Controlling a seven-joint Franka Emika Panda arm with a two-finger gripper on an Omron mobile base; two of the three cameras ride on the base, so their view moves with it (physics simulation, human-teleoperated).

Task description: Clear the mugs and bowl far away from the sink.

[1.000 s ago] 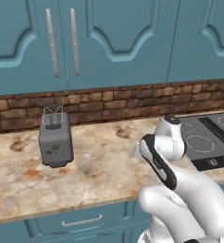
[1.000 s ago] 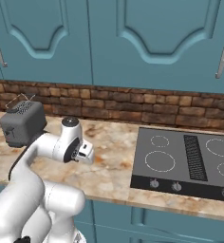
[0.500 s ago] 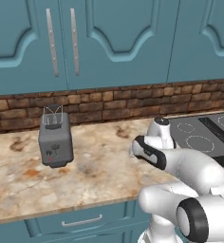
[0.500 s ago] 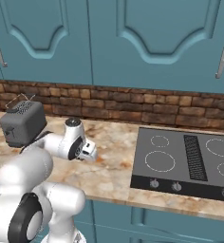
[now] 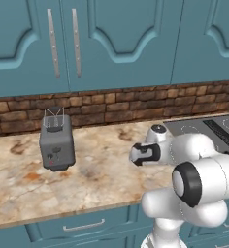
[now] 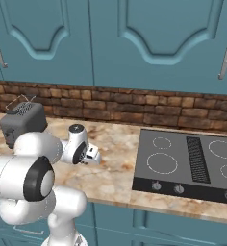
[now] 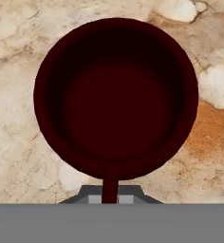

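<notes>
Hand closed tight on the handle of the dark maroon mug, which hangs straight below it, mouth up toward the camera. Grip on the thin handle rather than the rim is probably why the mug sits centred under the wrist and level. Mug interior looks empty: dark bottom, no liquid or contents visible. Below it lies marbled tan worktop; whether the mug touches the surface or is just above it cannot be told.

From the right base view the hand points out over the worktop between the grey toaster and the black stovetop, about midway between the front edge and the back wall. Left base view shows the toaster well apart from the arm. Judgement: this stretch looks like a suitable drop-off spot, so setting down is the likely step in hand.
</notes>
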